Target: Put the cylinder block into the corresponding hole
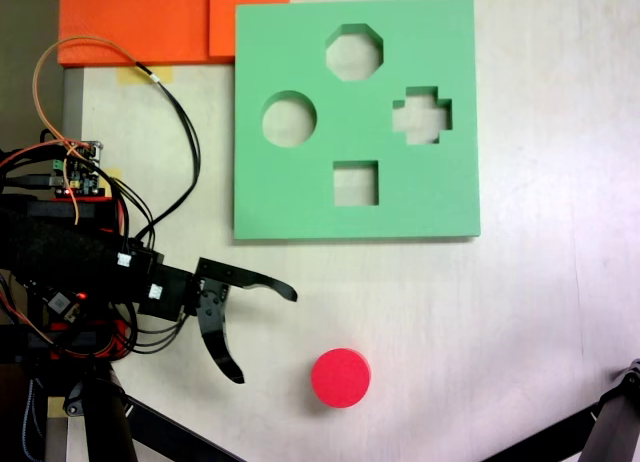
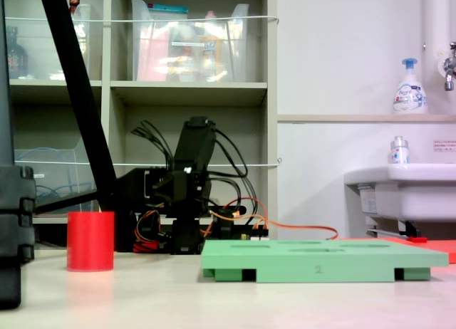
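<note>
Nearest me, cylinder block [image 2: 90, 241] stands ungrasped; gripper [image 1: 266, 336] jaws spread, empty. Grasp, transfer, insertion into circular hole [image 1: 289, 119] remain.

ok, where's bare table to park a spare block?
Free: right of the green foam board, and between its lower edge and the cylinder block, toward the right. Crowded: left side, with the open gripper, cables and orange sheets.

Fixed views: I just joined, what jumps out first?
The red cylinder stands upright on the bare table, apart from the green board and its round hole. The gripper, jaws open, is just left of the cylinder in the top-down fixed view, not touching it.
</note>
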